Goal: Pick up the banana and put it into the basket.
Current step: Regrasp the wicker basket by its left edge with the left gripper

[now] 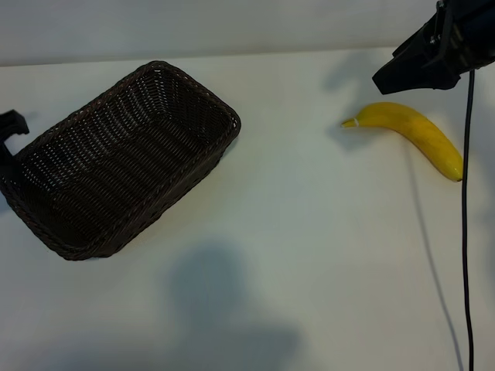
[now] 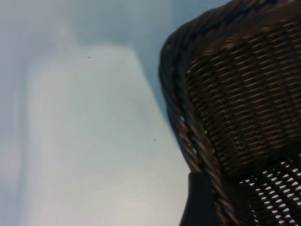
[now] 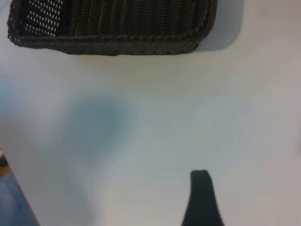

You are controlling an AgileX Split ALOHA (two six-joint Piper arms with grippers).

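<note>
On the white worktop [image 1: 309, 255] in the exterior view, you have the basket [image 1: 116, 162] lying toward nine o'clock, turned at a slant, with nothing inside it. The banana [image 1: 414, 135] rests toward two o'clock, well apart from the basket, its pale stem tip pointing back toward the basket. Your right gripper [image 1: 421, 66] hangs high above the table at about one o'clock, not touching the fruit as far as this angle shows; a black cable [image 1: 466, 232] drops from it down the right side. Your left gripper [image 1: 9, 143] shows only as a dark piece at the nine o'clock edge, right against the basket's end wall.

In the left wrist view, you see the basket [image 2: 244, 94] filling the three o'clock side, its braided rim curving close to the camera. One dark finger [image 2: 200, 202] of the left gripper sits at six o'clock, just outside the rim and probably touching it, though the view is too close to be sure. The fingers stand wide apart with nothing held.

In the right wrist view, the basket [image 3: 113, 28] lies far off at twelve o'clock across bare worktop [image 3: 155, 127]. One dark finger [image 3: 202, 200] of the right gripper rises at six o'clock; the fingers are well spread and hold nothing. The banana is out of this view.
</note>
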